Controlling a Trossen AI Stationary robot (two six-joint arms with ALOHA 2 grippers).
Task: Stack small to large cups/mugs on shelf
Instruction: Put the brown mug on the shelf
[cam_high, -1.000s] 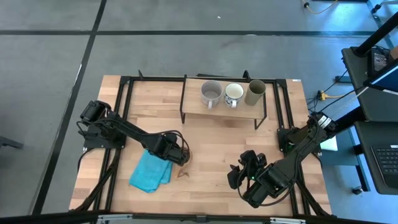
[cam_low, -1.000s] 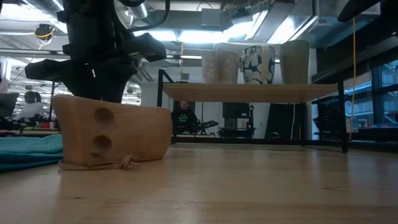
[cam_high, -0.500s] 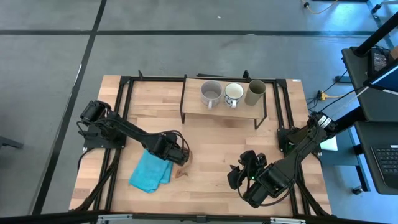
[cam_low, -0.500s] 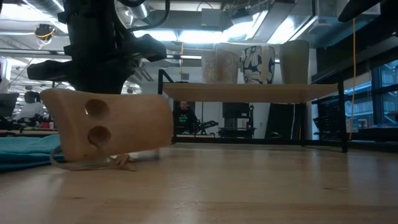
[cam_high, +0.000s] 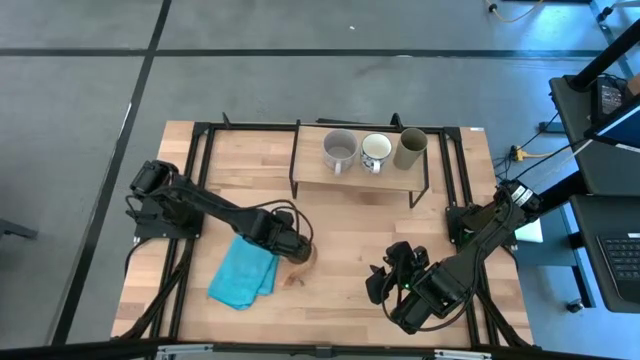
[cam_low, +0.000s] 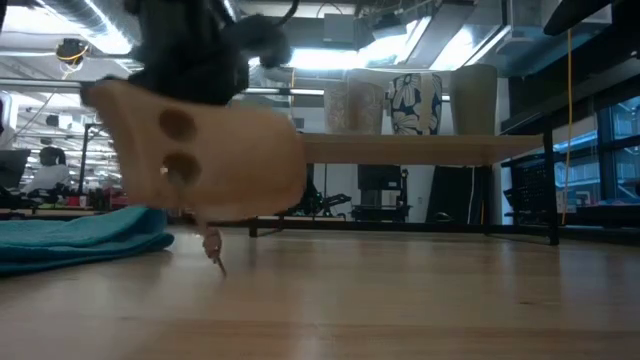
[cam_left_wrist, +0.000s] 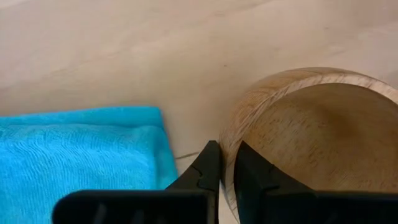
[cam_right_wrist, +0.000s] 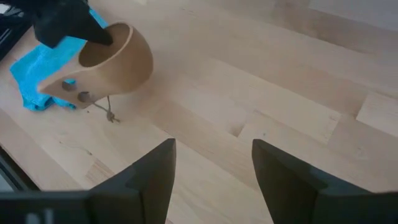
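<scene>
Wooden cup (cam_low: 205, 155) with two-holed stub handle hangs tilted, rim pinched by left tool (cam_left_wrist: 225, 163).

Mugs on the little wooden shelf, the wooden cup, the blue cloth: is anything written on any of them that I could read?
No readable text anywhere.
White mug on the light wooden shelf: a dark blue pattern, no letters.
Brown wooden cup, held up off the table by the left gripper: two holes in its handle and a cord, no label.
Blue cloth: plain.
</scene>
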